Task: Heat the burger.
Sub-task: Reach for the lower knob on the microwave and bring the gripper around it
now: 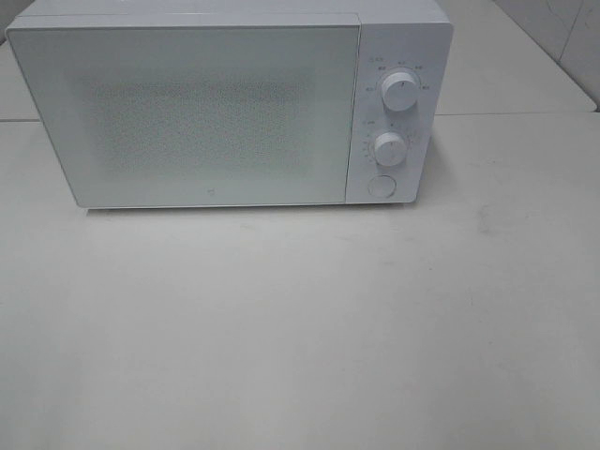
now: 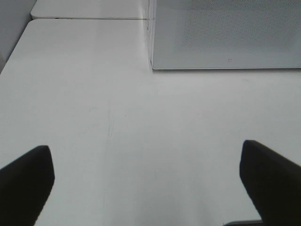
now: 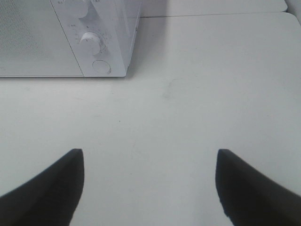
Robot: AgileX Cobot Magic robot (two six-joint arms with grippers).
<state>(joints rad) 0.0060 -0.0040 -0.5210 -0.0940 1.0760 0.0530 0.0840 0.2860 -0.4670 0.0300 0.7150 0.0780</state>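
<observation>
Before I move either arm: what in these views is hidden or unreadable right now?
- Burger: in no view. It may be behind the shut, clouded door, but the exterior high view cannot settle that.
- Markings around the upper dial and lower dial: too small and blurred in the exterior high view. The right wrist view cuts the upper dial off.
- Arms: outside the exterior high view. The wrist views show only the left fingers and right fingers.
</observation>
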